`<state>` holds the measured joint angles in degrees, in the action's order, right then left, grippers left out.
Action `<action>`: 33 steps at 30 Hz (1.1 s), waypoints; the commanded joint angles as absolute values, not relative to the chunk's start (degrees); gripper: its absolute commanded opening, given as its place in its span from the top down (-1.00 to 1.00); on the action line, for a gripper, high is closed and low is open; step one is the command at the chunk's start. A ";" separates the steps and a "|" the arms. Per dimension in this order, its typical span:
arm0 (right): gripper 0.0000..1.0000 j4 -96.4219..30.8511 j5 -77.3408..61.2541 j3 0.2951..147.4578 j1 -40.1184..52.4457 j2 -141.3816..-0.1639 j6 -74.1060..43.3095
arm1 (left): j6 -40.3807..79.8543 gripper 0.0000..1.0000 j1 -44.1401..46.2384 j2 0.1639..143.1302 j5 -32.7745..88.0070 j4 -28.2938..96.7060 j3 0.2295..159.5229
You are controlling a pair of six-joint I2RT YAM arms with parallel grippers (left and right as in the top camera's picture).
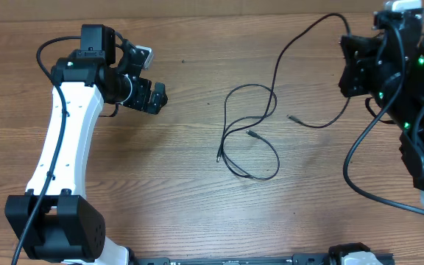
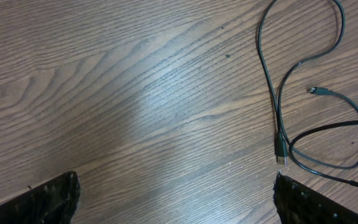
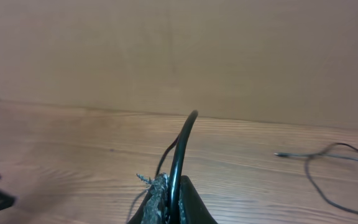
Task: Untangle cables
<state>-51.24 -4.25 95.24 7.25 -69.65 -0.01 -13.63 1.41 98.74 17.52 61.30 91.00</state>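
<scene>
Overhead: the thin black cables lie in loose loops at the centre of the brown wood-grain table, with three small plug ends showing among them. One strand arcs up and right into the black bulk of the right arm at the upper right of the frame. From here you cannot see what grips it.

Right wrist view settles that. The right gripper, at bottom centre, is clenched, and a strand of the cables curves up from between its pinched tips. Far right in this view a further stretch of cable and one plug lie flat on the wood, blurred.

Overhead again: the left gripper sits at the upper left, well apart from the loops, and its jaw spacing is hard for you to read at this angle.

Left wrist view shows what the overhead does not — the two dark fingers stand at opposite bottom corners, spread wide and released, with only bare wood between them. At the right of this frame, cable loops and a plug lie just above the right-hand finger, not touching it.
</scene>
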 commanded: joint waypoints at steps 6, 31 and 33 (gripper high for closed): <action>0.92 -51.83 3.22 96.44 4.25 -69.52 -0.47 | -13.26 -1.00 1.52 97.38 17.41 61.23 91.22; 0.92 -51.96 4.45 96.44 -8.16 -78.37 -1.98 | -13.26 -0.99 1.52 97.38 17.41 61.23 91.22; 0.92 -51.96 4.43 96.44 -8.75 -79.26 -2.02 | -13.26 -0.99 1.52 97.38 17.41 61.23 91.22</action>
